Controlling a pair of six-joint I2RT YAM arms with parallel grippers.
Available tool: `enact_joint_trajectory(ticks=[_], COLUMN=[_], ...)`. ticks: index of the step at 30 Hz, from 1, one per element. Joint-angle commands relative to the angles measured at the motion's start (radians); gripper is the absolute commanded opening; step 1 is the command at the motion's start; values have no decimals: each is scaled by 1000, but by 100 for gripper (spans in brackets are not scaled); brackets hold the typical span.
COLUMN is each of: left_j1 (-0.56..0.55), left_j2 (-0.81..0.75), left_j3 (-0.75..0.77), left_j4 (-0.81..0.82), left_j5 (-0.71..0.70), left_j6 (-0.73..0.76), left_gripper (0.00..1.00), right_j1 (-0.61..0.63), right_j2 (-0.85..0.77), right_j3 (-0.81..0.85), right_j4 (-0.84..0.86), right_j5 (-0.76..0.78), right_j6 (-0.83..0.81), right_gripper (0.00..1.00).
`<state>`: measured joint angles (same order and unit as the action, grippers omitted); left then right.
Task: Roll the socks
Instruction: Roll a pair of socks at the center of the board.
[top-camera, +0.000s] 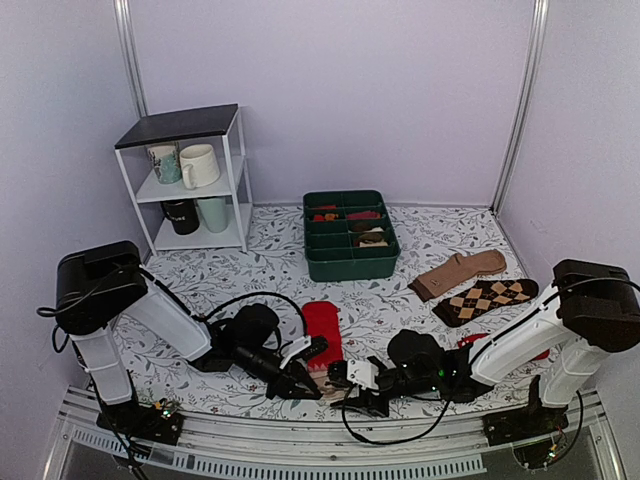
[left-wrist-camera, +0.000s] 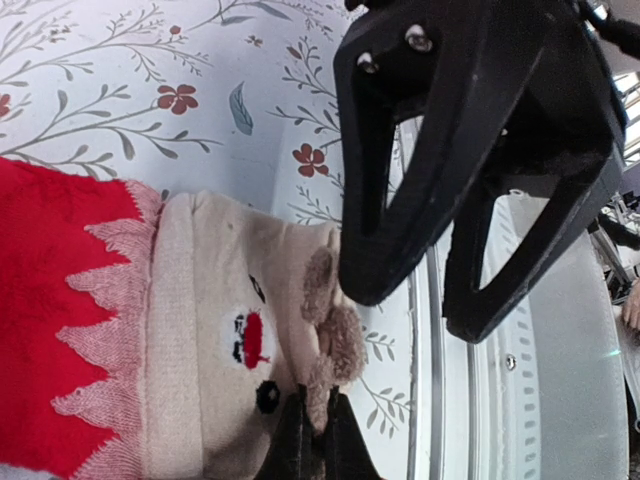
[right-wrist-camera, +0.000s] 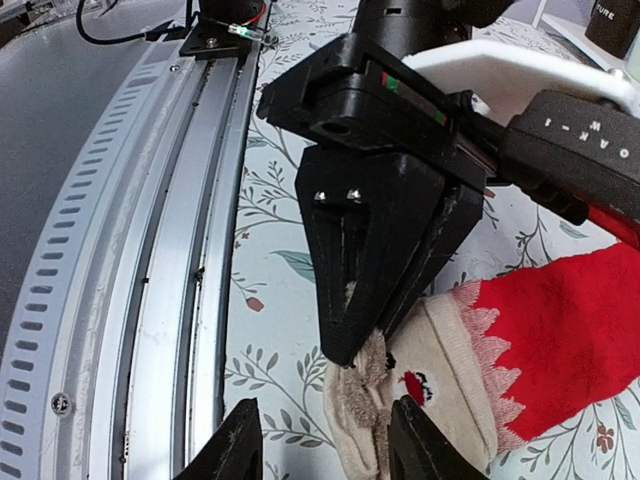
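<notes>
At the far-left corner of the worktop I see a white shelf rack (top-camera: 180, 125) holding mugs (top-camera: 199, 165) on two levels. A green compartment tray (top-camera: 350, 264) sits at the middle of the far edge with small items in its cells. Towards the right edge a plain brown sock (top-camera: 460, 272) and an argyle sock (top-camera: 487, 298) lie side by side, well apart from my work, and a scrap of red fabric (top-camera: 473, 341) shows beside the right arm. Nothing lies on the red stretch I am handling, though both arms crowd its near end. The worktop (top-camera: 260, 270) wears a pale cloth printed with grey leaves and small red flowers, a slotted metal rail (top-camera: 300, 458) runs along its near edge, and lilac walls close it in. The socks (top-camera: 322, 325) lie at the middle of the near edge, running from near to far. They are bright red with a zigzag border into a pale beige end (left-wrist-camera: 220, 320) bearing a little face: dark eyes, a red nose and fuzzy brown tufts (left-wrist-camera: 335, 335). I cannot tell whether one layer or two lies there. My left gripper (left-wrist-camera: 312, 430) is clenched on the beige end beside the tufts. My right gripper (right-wrist-camera: 322, 410) is released, its fingers standing apart on either side of that same end, facing the left one.
</notes>
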<state>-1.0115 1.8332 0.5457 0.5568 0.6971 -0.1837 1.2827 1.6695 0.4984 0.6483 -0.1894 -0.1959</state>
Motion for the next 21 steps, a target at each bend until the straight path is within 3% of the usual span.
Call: enact_joint_trajectory(ticks=[1,10,17,20,21], left_j1=[0,0,1,1,0], left_j2=[49,49,27,-29,-44], left_j3=[-16,-13,-10,-10,-10], left_j4=[-142,-148,-159,-161,-161], left_j5=[-32,-31,-64,-128,-150], left_j6=[16,23,30,45,54], left_gripper=[0,0,0,18,19], right_j1=[7,6,6,5,3], right_j2=[48,142,117,110,114], right_j3=[10,41,25,30,33], right_j4=[16,16,-84,-155,-173], right_j5=[-44,9,35,20,5], right_j6=[33,48,104,162,178], right_gripper=[42,40,16,7,6])
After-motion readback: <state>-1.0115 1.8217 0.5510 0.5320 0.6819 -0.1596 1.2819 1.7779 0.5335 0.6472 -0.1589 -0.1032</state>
